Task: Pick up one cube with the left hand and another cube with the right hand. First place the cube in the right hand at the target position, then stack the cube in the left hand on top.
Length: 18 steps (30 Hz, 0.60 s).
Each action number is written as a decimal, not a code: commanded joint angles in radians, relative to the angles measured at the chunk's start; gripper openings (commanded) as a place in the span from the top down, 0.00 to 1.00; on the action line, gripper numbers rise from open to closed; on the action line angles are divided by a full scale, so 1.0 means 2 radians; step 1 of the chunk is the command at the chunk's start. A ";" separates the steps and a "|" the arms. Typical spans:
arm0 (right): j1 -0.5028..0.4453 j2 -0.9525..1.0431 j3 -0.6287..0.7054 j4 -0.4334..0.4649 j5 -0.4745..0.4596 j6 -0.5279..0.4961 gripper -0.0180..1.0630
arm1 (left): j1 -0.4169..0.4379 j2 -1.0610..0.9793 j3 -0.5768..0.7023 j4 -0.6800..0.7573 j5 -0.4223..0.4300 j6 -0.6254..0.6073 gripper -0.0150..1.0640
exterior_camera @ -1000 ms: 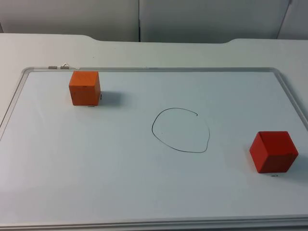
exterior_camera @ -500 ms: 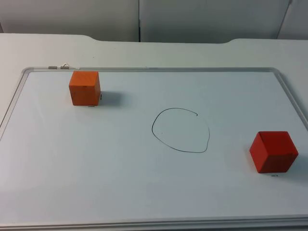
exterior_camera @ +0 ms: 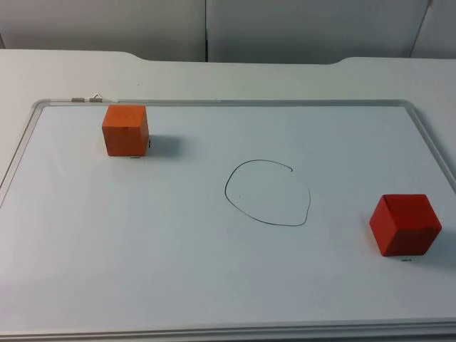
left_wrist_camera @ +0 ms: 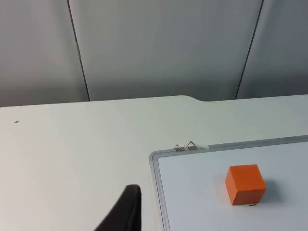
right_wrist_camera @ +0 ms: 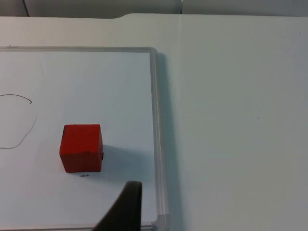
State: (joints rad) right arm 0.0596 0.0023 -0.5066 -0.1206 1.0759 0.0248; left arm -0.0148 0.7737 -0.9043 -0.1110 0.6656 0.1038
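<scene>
A smooth white counter [exterior_camera: 235, 75] runs back to a flat grey partition wall [exterior_camera: 214, 28] divided by thin vertical seams. On the counter lies a glossy whiteboard [exterior_camera: 178, 256] with a slim, pale frame and rounded corners.

The left hand [left_wrist_camera: 126, 211] hangs above bare counter, outside the whiteboard's near corner; a single matte black fingertip, tapered and slightly curved, is all that can be seen of it, so whether its fingers are apart or together cannot be told. Beyond it, on the board just inside the framed corner, sits the orange cube [left_wrist_camera: 245, 184], sharp-edged with flat, dull faces, resting square on the surface. Two small metal clips [left_wrist_camera: 186, 146] sit on the frame close to that corner.

The right hand [right_wrist_camera: 126, 209] is poised over the board's edge near its own corner, again shown by one black fingertip, its grip state not readable. Near it, on the board and a little way inside the frame, stands the red cube [right_wrist_camera: 81, 147], matte, with what may be a slightly chipped lower edge.

In the top view the orange cube [exterior_camera: 125, 130] and red cube [exterior_camera: 405, 224] are well apart at opposite ends of the board, and between them a thin, hand-drawn black circle [exterior_camera: 268, 192], not quite closed, marks the white surface.
</scene>
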 commanded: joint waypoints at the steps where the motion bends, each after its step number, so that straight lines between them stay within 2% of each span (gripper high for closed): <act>1: -0.002 -0.001 0.001 0.002 -0.001 -0.001 0.01 | 0.001 0.029 -0.015 -0.008 -0.012 0.005 0.01; 5: -0.002 -0.001 0.001 0.002 -0.001 -0.001 0.01 | 0.000 0.106 -0.053 -0.018 -0.025 0.013 0.01; 12: -0.002 -0.001 0.001 0.002 -0.001 -0.001 0.01 | -0.006 0.183 -0.090 -0.037 -0.034 0.027 0.01; 18: -0.002 -0.001 0.001 0.002 -0.001 -0.001 0.01 | -0.031 0.254 -0.114 -0.041 -0.058 0.027 0.01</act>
State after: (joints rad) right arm 0.0596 0.0023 -0.5066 -0.1206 1.0778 0.0248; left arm -0.0615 1.2530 -1.1191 -0.1804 0.5740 0.1566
